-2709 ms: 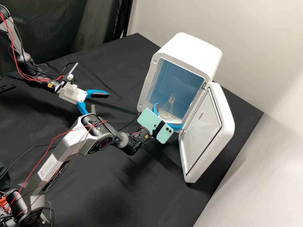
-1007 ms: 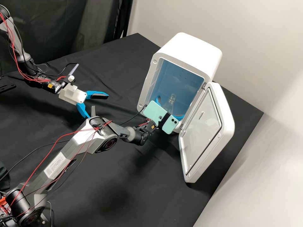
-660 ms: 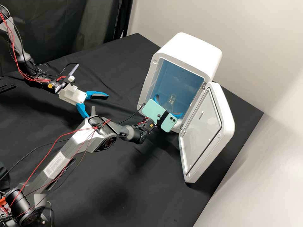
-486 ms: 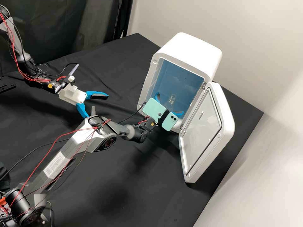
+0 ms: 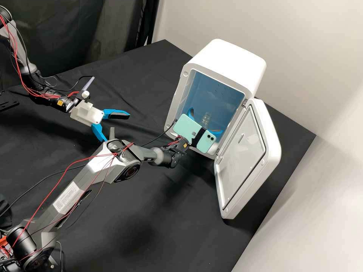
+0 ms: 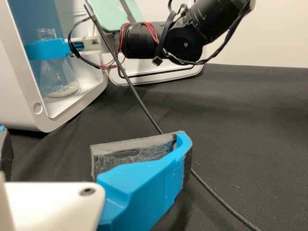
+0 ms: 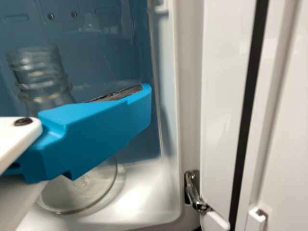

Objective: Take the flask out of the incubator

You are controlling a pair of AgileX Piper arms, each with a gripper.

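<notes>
A clear glass flask (image 5: 206,118) stands upright on the floor of the white incubator (image 5: 227,62), whose inside is blue. Its door (image 5: 245,158) hangs wide open to the right. My right gripper (image 5: 205,123) is inside the chamber and open, one blue finger (image 7: 96,127) on each side of the flask's neck (image 7: 36,74), with no grip that I can see. A mint phone (image 5: 194,133) on that wrist hides the flask's body. My left gripper (image 5: 112,122) hovers open and empty over the bench, left of the incubator. From there the flask (image 6: 53,72) shows behind a right finger (image 6: 48,49).
A black cloth covers the bench (image 5: 159,211). The door hinge (image 7: 195,197) and door frame stand close beside the right finger. A thin black cable (image 6: 144,113) trails from the right wrist across the cloth. The bench edge runs just right of the door.
My right arm has pushed deeper into the incubator and risen a little, so its fingers now flank the flask's neck. The left arm has stayed put.
</notes>
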